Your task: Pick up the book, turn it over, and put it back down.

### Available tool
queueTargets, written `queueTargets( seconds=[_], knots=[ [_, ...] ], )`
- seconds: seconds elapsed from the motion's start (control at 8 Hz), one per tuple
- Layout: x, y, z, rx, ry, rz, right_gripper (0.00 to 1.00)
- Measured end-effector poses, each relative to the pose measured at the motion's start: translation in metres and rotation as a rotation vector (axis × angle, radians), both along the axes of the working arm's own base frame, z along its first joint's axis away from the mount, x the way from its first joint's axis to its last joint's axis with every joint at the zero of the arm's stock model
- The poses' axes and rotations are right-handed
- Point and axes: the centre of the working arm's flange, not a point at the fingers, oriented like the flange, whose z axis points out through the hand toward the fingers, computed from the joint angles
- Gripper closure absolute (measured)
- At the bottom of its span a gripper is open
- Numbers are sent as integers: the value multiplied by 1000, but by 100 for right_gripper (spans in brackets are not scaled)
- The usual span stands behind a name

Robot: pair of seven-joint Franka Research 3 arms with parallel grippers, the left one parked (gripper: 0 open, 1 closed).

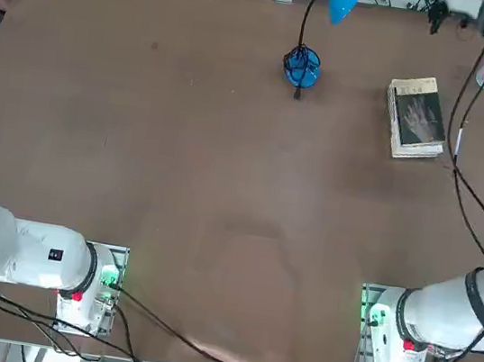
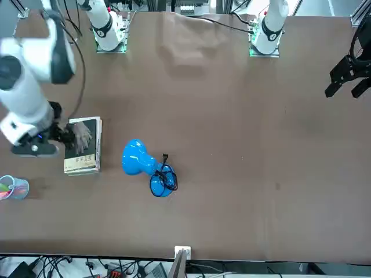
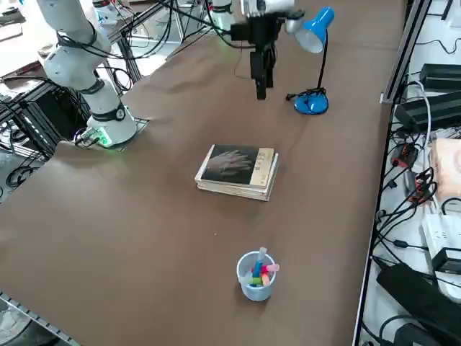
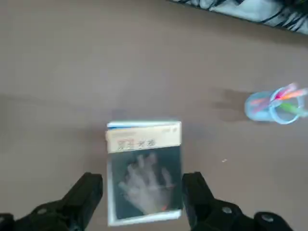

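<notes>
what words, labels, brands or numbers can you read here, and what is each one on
Nothing reads clearly enough to quote.
Book: a line of characters on the cream band of its cover, too blurred to read.
White power strip beside the table: no lettering I can make out.
Cup of coloured pens: no text visible.
Blue lamp: no text visible.
Right pincer, open above the book: no label I can read.

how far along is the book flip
Nothing looks done: the book lies on the stack with its dark hand picture up. Nothing is in hand; the open right gripper hangs over it. Grasping, lifting, turning and setting down seem left.
</notes>
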Motion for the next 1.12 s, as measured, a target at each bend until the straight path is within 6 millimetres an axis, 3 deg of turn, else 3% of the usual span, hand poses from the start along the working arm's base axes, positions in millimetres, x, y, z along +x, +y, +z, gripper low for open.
queueTargets(
  seconds=[0.25, 0.62, 0.88, 1.12],
  knots=[
    [-23, -29, 51, 126, 20, -12, 0],
    [-77, -28, 106, 146, 103, -23, 0],
    [-101, -28, 114, 146, 121, -26, 0],
    [-110, -28, 117, 147, 126, -26, 0]
  ],
)
